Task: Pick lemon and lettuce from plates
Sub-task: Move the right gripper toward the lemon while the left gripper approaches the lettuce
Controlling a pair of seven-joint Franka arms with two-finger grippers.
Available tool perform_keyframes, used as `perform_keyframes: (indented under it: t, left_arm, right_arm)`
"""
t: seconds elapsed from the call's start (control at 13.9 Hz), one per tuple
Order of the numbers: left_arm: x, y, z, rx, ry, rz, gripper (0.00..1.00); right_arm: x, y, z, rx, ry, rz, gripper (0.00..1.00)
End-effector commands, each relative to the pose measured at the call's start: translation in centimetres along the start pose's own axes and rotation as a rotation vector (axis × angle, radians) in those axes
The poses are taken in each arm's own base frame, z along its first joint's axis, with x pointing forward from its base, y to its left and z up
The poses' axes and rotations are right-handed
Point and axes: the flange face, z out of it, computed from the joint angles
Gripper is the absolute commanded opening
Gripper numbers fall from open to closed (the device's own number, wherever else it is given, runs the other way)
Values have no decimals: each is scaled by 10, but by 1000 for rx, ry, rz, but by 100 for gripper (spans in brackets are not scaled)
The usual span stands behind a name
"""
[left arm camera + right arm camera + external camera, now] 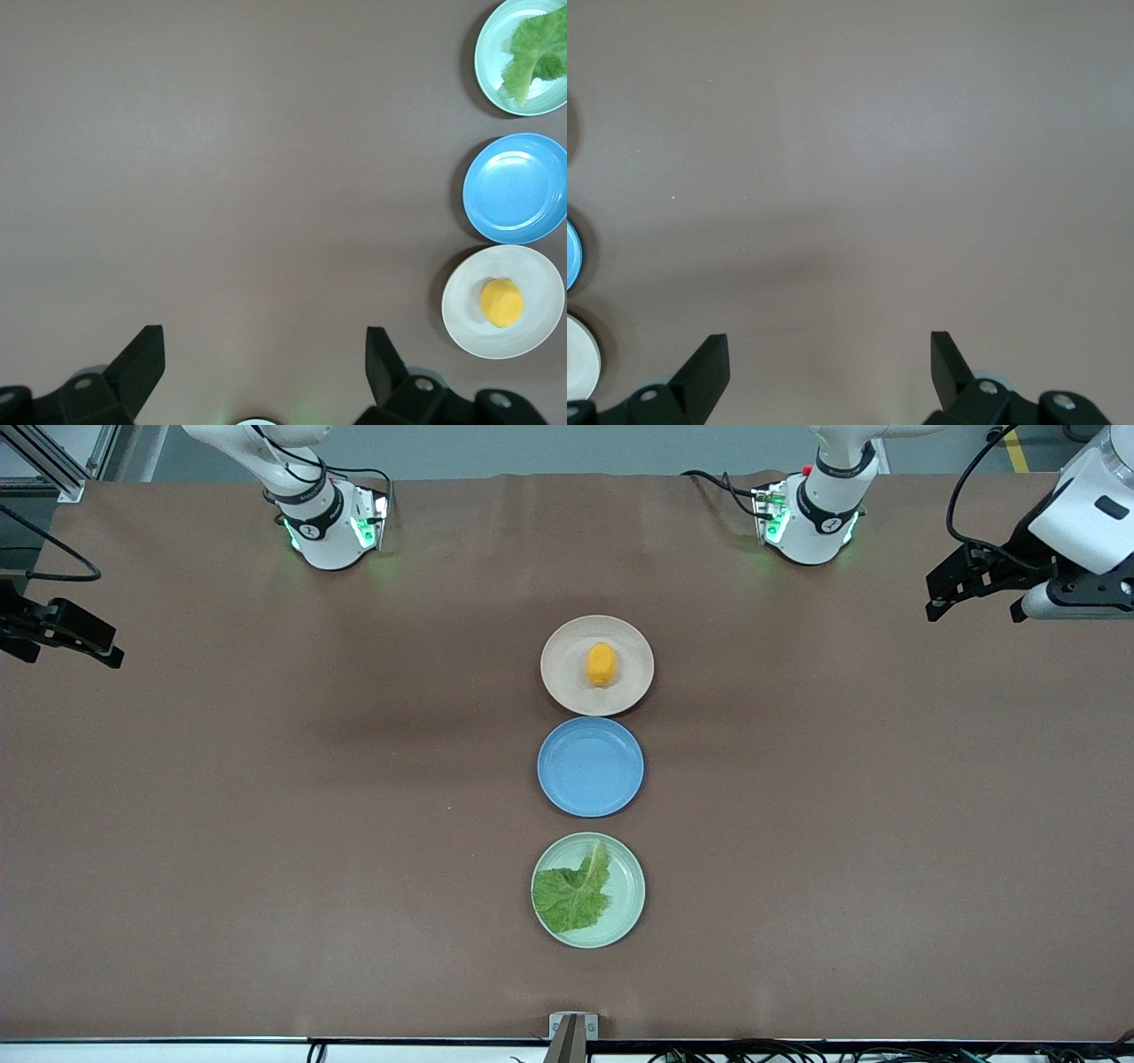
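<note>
The lemon (601,664) lies on the beige-pink plate (558,684), the plate farthest from the front camera. The lettuce (576,895) lies on the mint green plate (631,903), the nearest one. In the left wrist view the lemon (501,302) is on the beige plate (465,323) and the lettuce (536,49) on the green plate (490,66). My left gripper (973,607) (264,341) is open and empty over bare table at the left arm's end. My right gripper (75,657) (828,345) is open and empty over bare table at the right arm's end.
An empty blue plate (590,766) sits between the two plates, in one row at the table's middle. It shows in the left wrist view (518,188) and at the edge of the right wrist view (571,252). Brown table (266,824) spreads wide on both sides.
</note>
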Motion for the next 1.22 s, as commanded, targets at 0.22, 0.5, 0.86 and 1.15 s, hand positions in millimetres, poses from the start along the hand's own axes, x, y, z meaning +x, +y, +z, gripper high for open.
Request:
perform_keyframes:
  t: [0.22,0.5,0.86,1.15]
  left_arm:
    - [-2,-3,-7,-4,-6,8,100]
    - [43,46,37,-28,-77,82,100]
    - [86,197,167,-58,-72,194,100]
    - [104,287,270,-18,-18,221,100]
  right_arm:
    - [-9,3,-4,-15,3,0,100]
    - [-10,1,-3,-15,-3,6,100]
    - [-31,-96,-2,-10,-48,-9,100]
    - [-90,-264,19,54,-94,-5,100]
